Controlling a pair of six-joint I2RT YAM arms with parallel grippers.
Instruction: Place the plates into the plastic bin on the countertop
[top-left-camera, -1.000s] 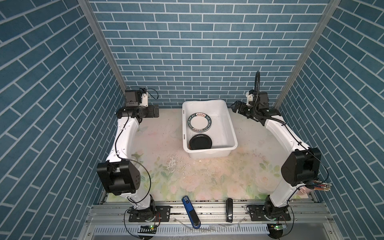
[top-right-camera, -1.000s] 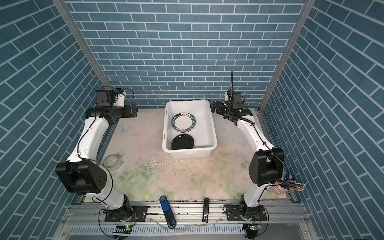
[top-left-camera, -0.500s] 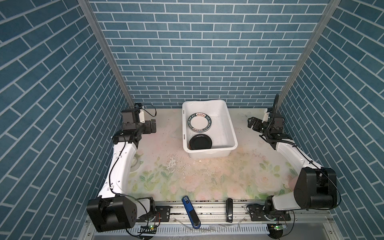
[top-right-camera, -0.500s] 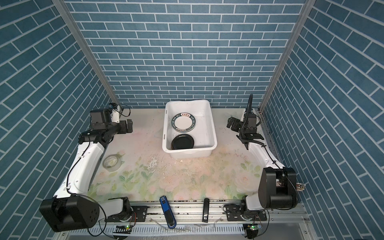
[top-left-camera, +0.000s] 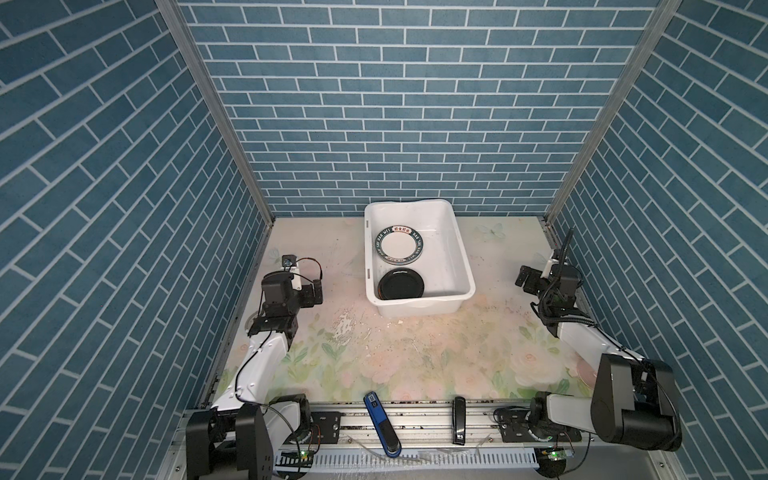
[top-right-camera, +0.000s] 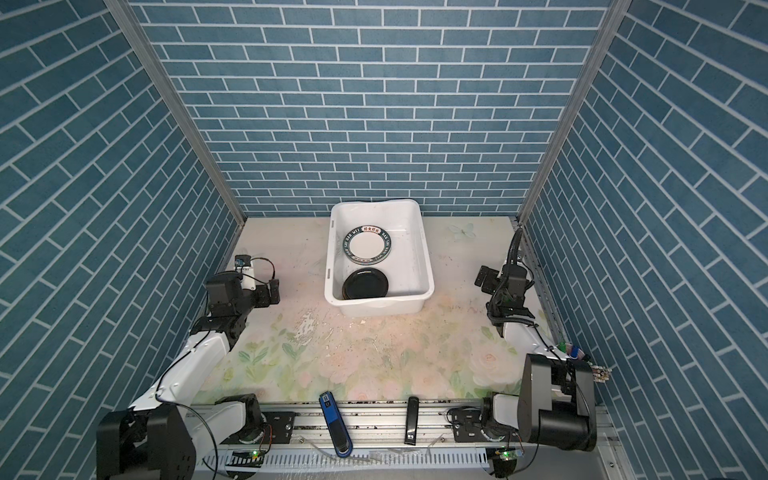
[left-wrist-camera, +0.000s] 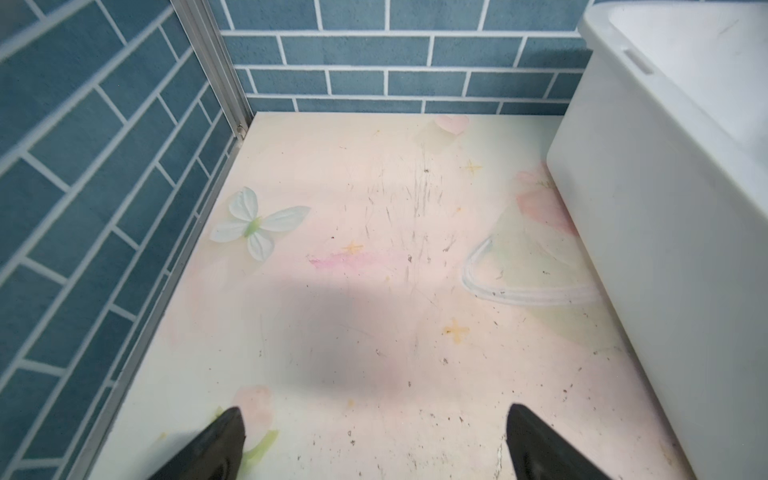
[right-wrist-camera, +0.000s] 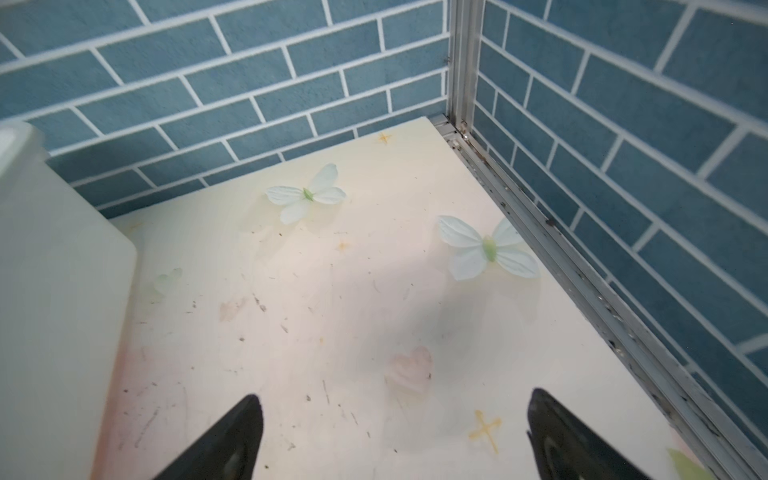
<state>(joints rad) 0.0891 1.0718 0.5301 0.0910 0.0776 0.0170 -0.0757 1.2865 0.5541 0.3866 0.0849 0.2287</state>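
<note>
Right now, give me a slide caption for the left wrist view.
Open left pincer hovers over the scuffed floral countertop, white plastic bin alongside.

The bench (top-left-camera: 415, 345) lies open in front of the plastic bin (top-left-camera: 449, 249), and in the lanes between it and the left wall (top-left-camera: 145, 270) and the right wall (top-left-camera: 665, 249). Inside the bin, a lettered-rim plate (top-left-camera: 399, 249) and a black plate (top-left-camera: 401, 284) fill the left half. The right half is free.
</note>
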